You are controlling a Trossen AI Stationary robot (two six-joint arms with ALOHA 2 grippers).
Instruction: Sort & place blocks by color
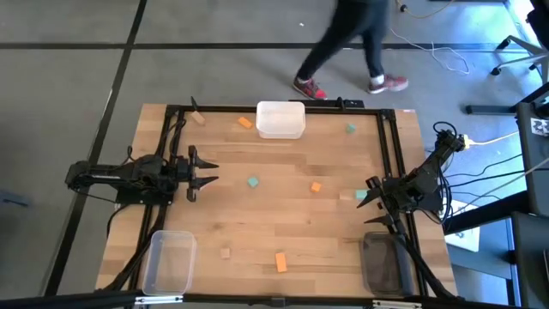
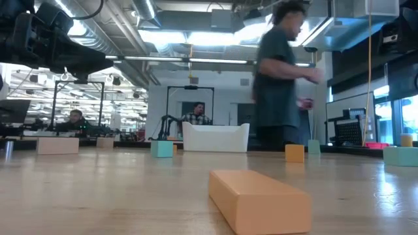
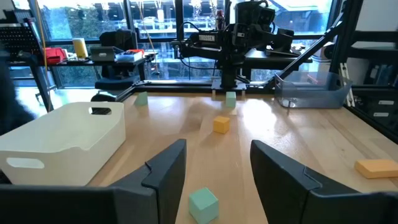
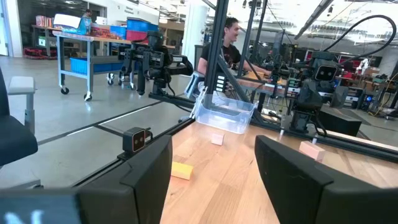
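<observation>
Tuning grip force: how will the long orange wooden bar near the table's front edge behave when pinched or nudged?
The long orange wooden bar looks rigid with flat faces, so it should slide rather than roll. It lies flat and low, so tipping seems unlikely. Its painted surface looks smooth, maybe slightly slippery. The left gripper is open.

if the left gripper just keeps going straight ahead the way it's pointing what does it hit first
Most likely the right arm across the table. The open left gripper would pass over the teal cube seen between its fingers in the left wrist view. Beyond it sits an orange cube. In the high view the right arm seems roughly in line, though the alignment is uncertain.
</observation>
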